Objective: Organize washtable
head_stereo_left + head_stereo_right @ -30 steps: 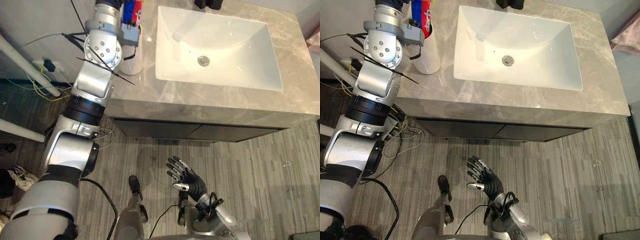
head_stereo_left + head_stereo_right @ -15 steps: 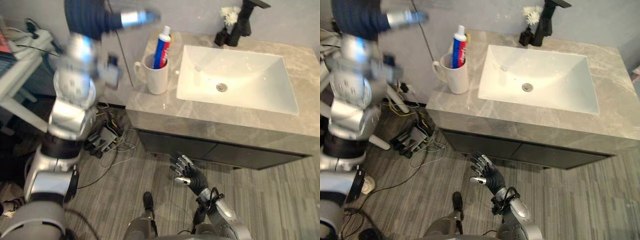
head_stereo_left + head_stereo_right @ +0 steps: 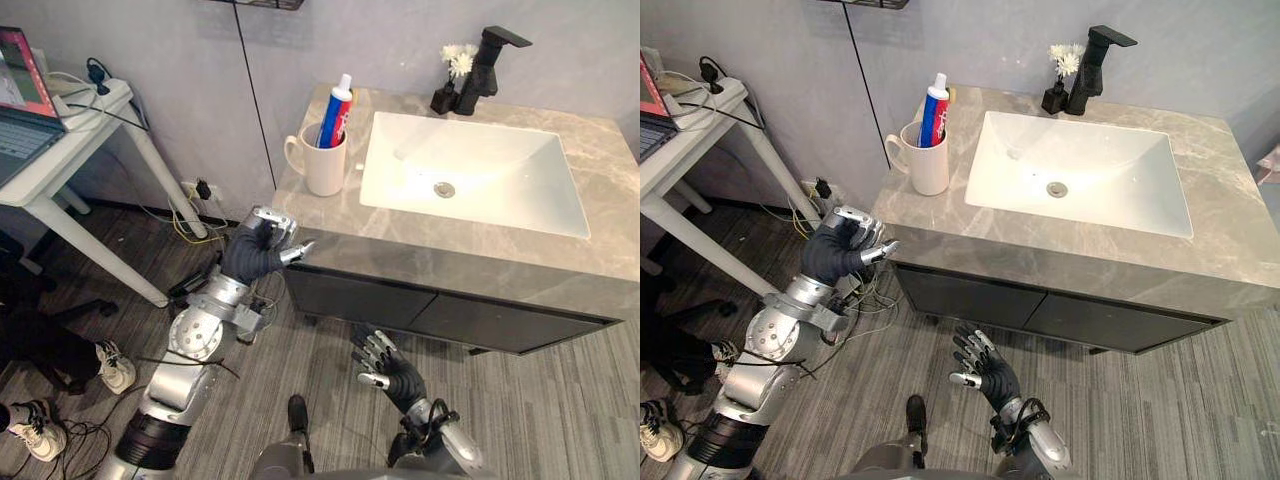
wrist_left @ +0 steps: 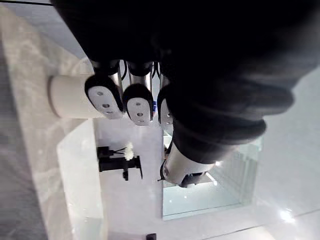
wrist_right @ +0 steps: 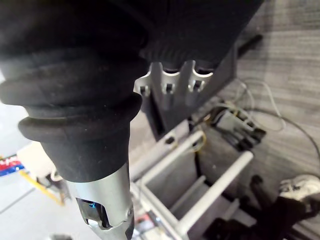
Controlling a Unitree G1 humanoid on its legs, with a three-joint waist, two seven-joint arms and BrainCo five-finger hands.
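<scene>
On the grey marble washtable (image 3: 420, 250) a white mug (image 3: 325, 165) stands left of the white sink (image 3: 470, 170), with a red, white and blue toothpaste tube (image 3: 337, 108) upright in it. A black faucet (image 3: 485, 55) and a small black vase of white flowers (image 3: 450, 75) stand behind the sink. My left hand (image 3: 258, 245) hangs in the air just off the counter's front left corner, fingers (image 4: 105, 95) curled into an empty fist. My right hand (image 3: 385, 362) is low over the floor before the cabinet, fingers spread, holding nothing.
A white desk (image 3: 70, 135) with a laptop (image 3: 15, 120) stands at the left. Cables and a power strip (image 3: 195, 285) lie on the floor by the wall, and shoes (image 3: 115, 365) lie further left. Dark cabinet fronts (image 3: 450, 315) run under the counter.
The whole view has shifted. My left arm has come down from above the mug to the counter's front corner, and its fingers have curled shut. The right hand stays as it was.
</scene>
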